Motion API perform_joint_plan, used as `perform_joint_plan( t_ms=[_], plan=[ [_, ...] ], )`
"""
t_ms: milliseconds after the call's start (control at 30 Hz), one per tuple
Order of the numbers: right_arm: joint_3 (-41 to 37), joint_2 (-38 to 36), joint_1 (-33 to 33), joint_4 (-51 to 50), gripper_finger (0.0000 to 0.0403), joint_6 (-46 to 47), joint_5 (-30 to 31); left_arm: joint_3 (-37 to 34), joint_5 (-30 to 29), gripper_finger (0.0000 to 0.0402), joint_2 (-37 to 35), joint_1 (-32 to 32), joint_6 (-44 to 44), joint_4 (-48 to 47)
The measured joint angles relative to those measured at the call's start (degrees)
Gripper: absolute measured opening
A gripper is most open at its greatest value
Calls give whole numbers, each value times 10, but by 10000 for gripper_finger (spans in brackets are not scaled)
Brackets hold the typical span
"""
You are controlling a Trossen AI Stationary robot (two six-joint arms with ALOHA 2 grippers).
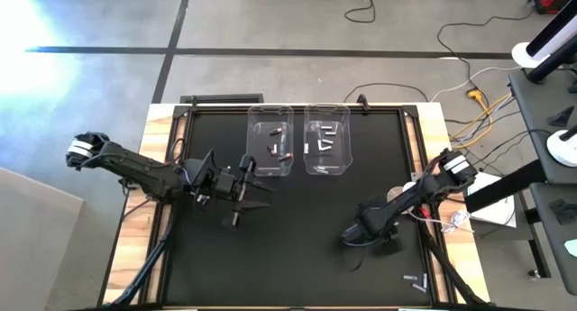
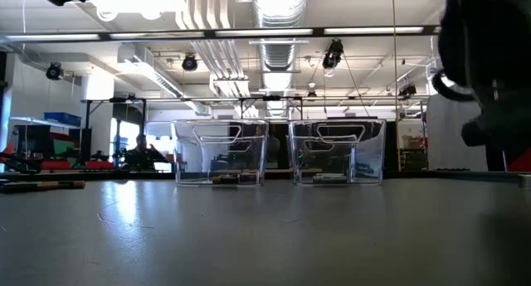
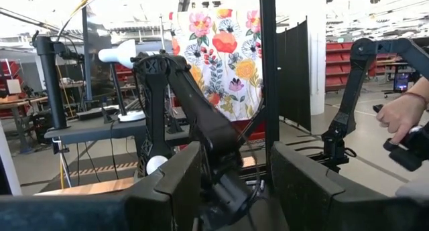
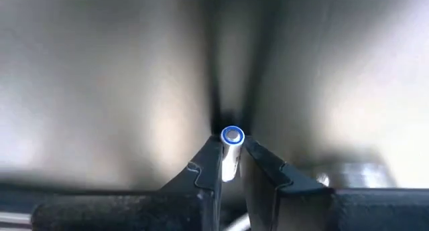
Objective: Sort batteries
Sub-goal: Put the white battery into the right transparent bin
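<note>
silvery battery (image 4: 231, 154) clamped in right gripper (image 4: 232, 165) low over table (image 1: 297, 248) | left gripper (image 1: 242, 192) fingers apart, waiting mid-table

No words, numbers or signs could be read anywhere. The flowered cloth (image 3: 221, 60) far behind the table had only pictures on it. The two clear bins (image 1: 297, 140) had no labels.

1. The left arm reaches in from the table's left edge; its left gripper (image 1: 245, 196) hangs with fingers (image 3: 175, 184) spread apart, holding nothing.
2. The right arm bends low at front right; its right gripper (image 4: 232, 165) pinches a battery (image 4: 231, 154).
</note>
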Motion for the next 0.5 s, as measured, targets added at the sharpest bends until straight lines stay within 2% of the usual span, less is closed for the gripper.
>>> perform_joint_plan(
  t_ms=[267,500],
  plan=[
    [130,-12,-6,1,34,-1,9,0,0,159,-5,-2,-15,-2],
    [267,-15,-38,-5,34,-37,54,0,1,159,-48,-6,-15,-46]
  ],
)
